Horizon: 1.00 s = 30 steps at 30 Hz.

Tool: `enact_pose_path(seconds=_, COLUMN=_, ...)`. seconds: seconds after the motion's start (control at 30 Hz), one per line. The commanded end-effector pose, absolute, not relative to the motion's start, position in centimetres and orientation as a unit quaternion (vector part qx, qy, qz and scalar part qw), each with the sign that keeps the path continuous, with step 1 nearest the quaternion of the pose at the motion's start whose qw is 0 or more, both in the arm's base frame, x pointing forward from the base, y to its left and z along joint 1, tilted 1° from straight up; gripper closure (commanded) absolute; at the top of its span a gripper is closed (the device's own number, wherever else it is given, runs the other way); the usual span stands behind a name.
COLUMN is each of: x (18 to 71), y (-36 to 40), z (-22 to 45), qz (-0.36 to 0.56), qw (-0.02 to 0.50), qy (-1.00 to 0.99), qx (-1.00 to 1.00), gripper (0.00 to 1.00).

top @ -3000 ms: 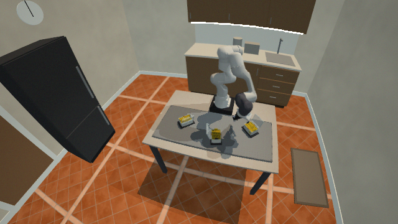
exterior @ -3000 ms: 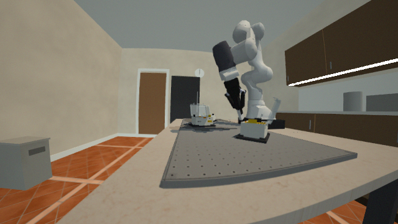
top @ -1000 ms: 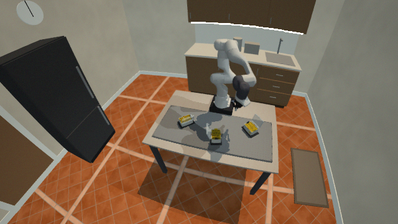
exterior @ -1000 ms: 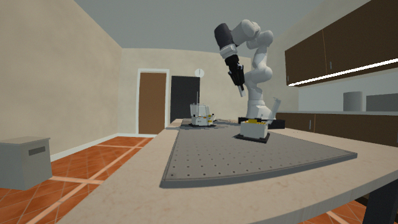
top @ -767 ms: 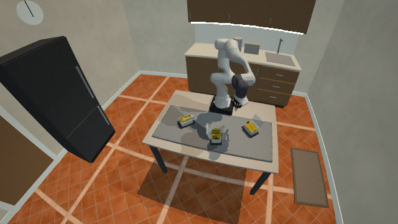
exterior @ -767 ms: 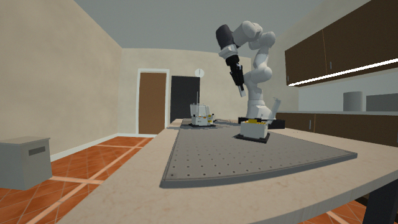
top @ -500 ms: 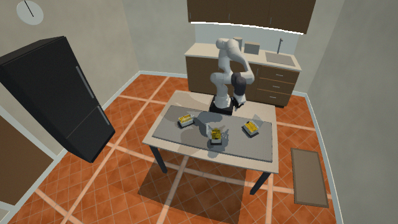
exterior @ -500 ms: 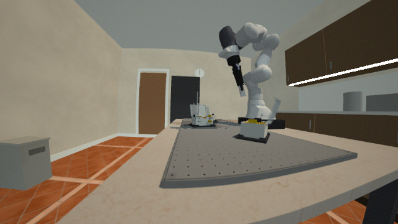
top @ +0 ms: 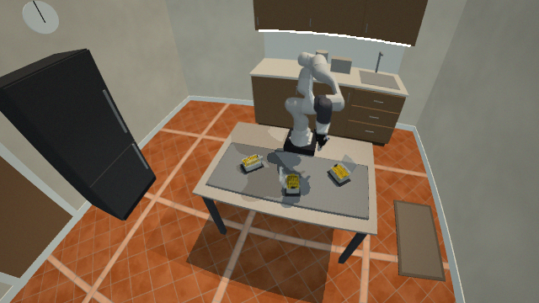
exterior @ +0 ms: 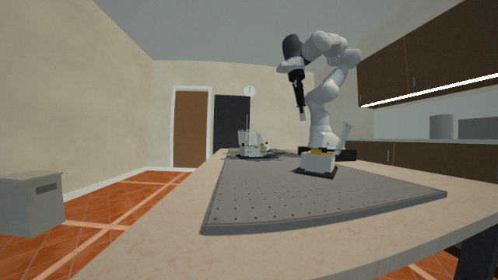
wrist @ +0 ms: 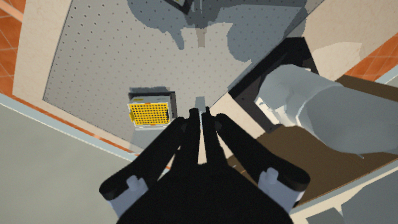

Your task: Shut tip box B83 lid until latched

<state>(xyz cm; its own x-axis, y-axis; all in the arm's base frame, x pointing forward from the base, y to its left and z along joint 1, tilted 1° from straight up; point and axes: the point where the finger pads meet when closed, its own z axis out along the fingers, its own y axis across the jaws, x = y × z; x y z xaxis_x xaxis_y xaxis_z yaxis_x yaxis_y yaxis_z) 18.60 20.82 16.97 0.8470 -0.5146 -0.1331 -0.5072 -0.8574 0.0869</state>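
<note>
Three tip boxes with yellow tip racks sit on dark holder plates on the grey perforated mat (top: 290, 178). One box (top: 252, 162) is at the left of the top view, one (top: 291, 183) in the middle near the front, one (top: 341, 172) at the right. Their clear lids stand raised. The ID stickers are too small to read. My gripper (top: 322, 144) is shut and empty, high above the table beside my base (top: 300, 145). In the exterior view the gripper (exterior: 302, 115) hangs well above the nearest box (exterior: 318, 161). In the wrist view my fingertips (wrist: 200, 114) are far above one box (wrist: 149, 114).
The table (top: 290, 181) stands on an orange tiled floor. A black fridge (top: 72, 130) is at the left. A counter with drawers and a sink (top: 337, 97) is behind my base. My own arm link (wrist: 320, 107) fills the right of the wrist view.
</note>
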Motion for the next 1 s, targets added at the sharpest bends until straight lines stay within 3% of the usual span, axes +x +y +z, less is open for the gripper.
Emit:
enact_pose_path(seconds=0.0, x=18.69, y=21.16, z=16.96, qz=-0.060, qw=0.017, qy=-0.388, qx=0.919, gripper=1.00)
enact_pose_path(seconds=0.43, x=18.69, y=21.16, z=16.96, qz=-0.005, qw=-0.001, qy=-0.542, qx=0.840, gripper=1.00)
enact_pose_path(seconds=0.97, x=19.18, y=21.25, z=16.96, qz=-0.006, qw=-0.006, qy=-0.555, qx=0.832, gripper=1.00)
